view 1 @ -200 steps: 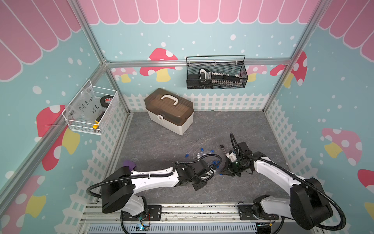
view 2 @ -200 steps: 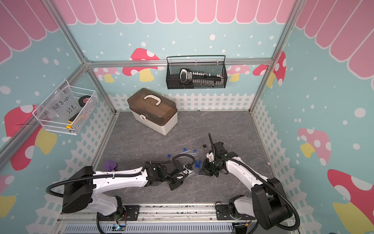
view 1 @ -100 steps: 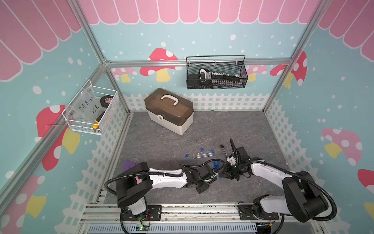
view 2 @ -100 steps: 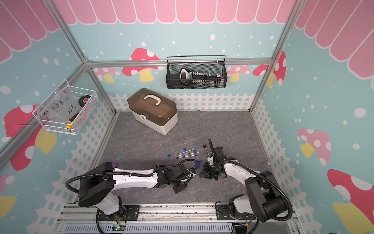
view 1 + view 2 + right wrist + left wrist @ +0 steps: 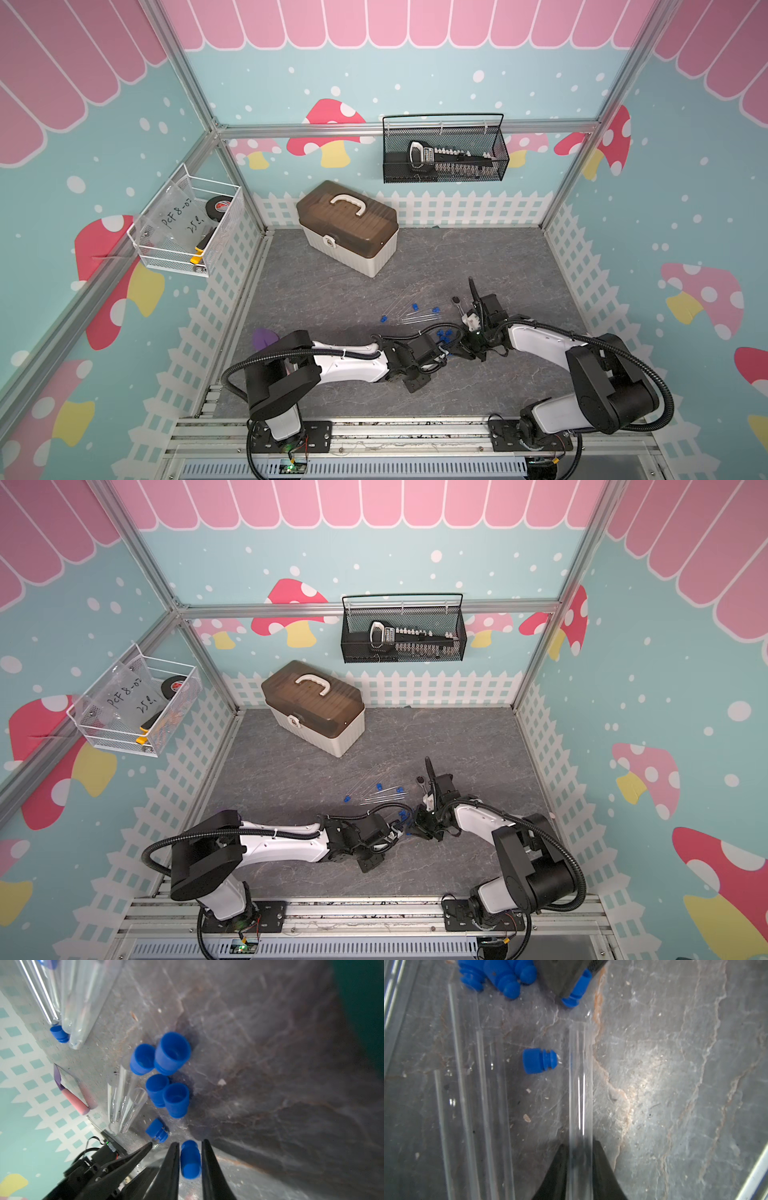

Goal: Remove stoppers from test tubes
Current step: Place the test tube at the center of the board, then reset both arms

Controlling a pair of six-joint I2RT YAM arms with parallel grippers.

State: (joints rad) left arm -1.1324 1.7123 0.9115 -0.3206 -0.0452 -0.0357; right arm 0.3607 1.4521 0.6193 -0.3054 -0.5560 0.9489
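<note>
In the left wrist view a clear test tube point(image 5: 580, 1084) with its far mouth open lies between my left gripper point(image 5: 580, 1144) fingers. They sit close on both sides, and no gap shows. My right gripper point(image 5: 190, 1141) stands slightly open around one blue stopper point(image 5: 190, 1160), with thin slivers of floor beside it. A pile of several loose stoppers point(image 5: 166, 1076) lies just ahead, and one more stopper point(image 5: 539, 1061) lies beside the tube. In both top views the two grippers point(image 5: 446, 353) point(image 5: 462, 351) meet tip to tip by the stoppers point(image 5: 402, 814). Further back lie tubes point(image 5: 415, 318) with stoppers in them.
A ratchet wrench point(image 5: 456, 299) lies right behind the right wrist. A brown-lidded toolbox point(image 5: 347, 226) stands at the back left. A purple spatula-like tool with a pink handle lies by the left fence. A black wire basket point(image 5: 444, 153) and a white one point(image 5: 187, 224) hang on the walls.
Over the last second the left arm has reached further right. Both grippers have come closer together and nearer the front, beside the stopper pile. Since half a second ago little has moved.
</note>
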